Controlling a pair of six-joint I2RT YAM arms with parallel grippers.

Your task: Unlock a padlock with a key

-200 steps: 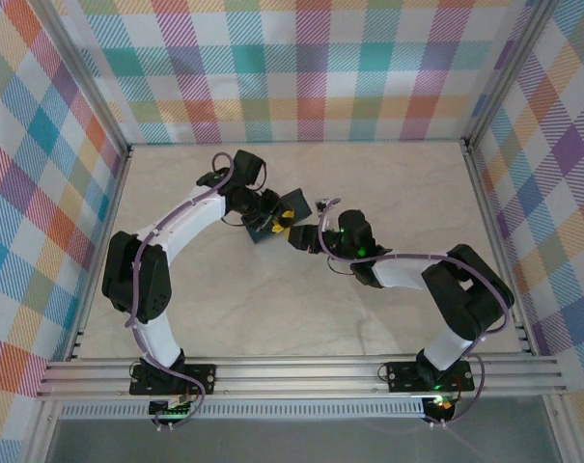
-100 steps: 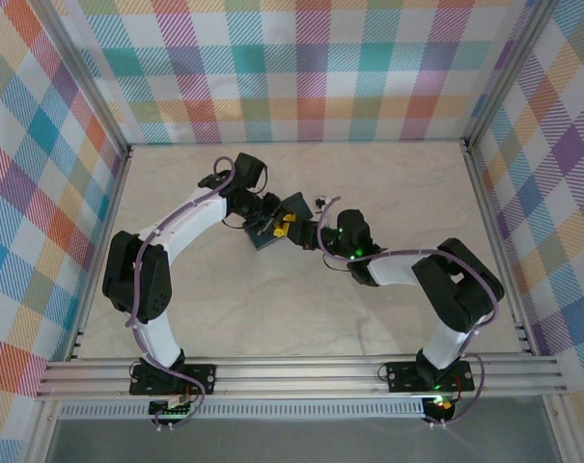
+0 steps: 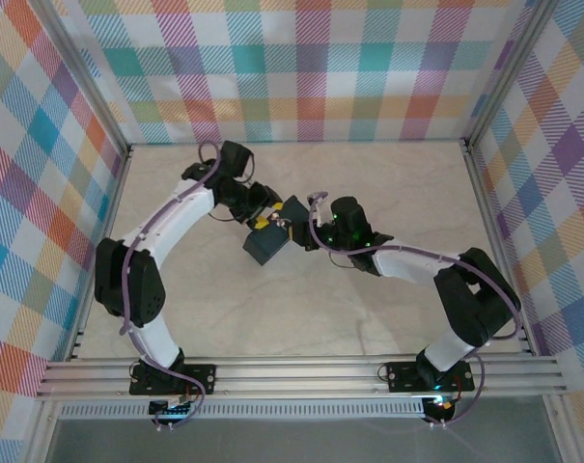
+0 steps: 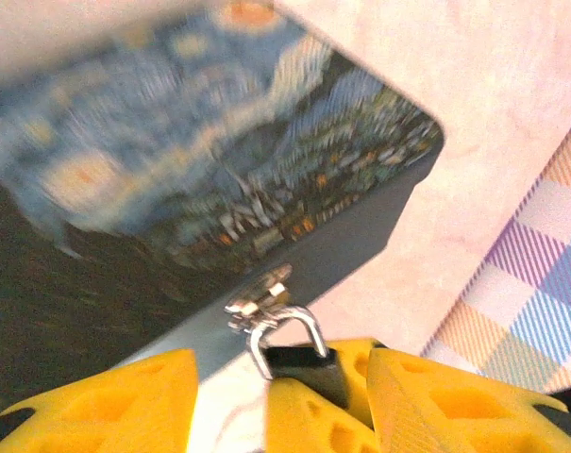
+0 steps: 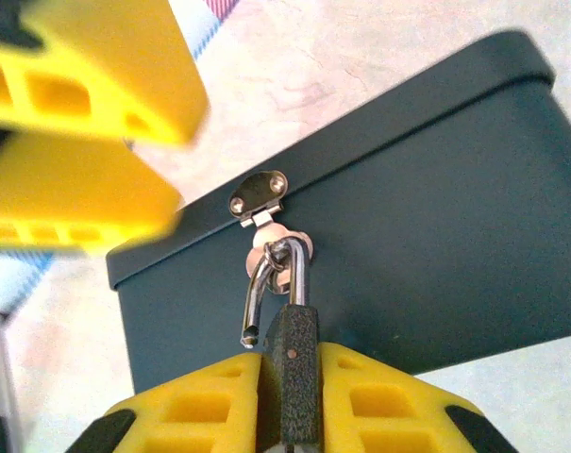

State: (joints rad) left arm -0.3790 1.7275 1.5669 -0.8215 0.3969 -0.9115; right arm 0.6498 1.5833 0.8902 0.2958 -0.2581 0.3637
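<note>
Yellow fingers of the right gripper (image 5: 290,382) are clenched on the padlock (image 5: 293,344), pinching its dark body edge-on between the 2 pads in the right wrist view. The padlock hangs at the front wall of the dark-blue tin (image 5: 427,208). Its silvery shackle (image 5: 271,278) is threaded through the ring of the small metal hasp (image 5: 259,200) under the lid's rim. 1 leg of the shackle runs down into the body. The other ends bare just beside it with its tip free, so the lock reads as sprung rather than latched. The keyhole end of the body is buried between the pads, so whether the key sits there I cannot tell.

The left gripper (image 4: 283,396) stands released. In its own wrist view its 2 fingers flank the padlock, with bare table (image 4: 512,113) showing between the left finger and the lock, and they grip nothing. From above, both grippers meet at the tin near the middle of the table.

My judgement is that the unlocking step looks finished or nearly so, and the work in hand is proving it. The next move calls for the right gripper to hold a firm pinch and draw the body so the free leg clears the hasp ring. The left arm would need to steady the tin, which may otherwise drag along. A slip of the pinch could snap the shackle back into the body.
</note>
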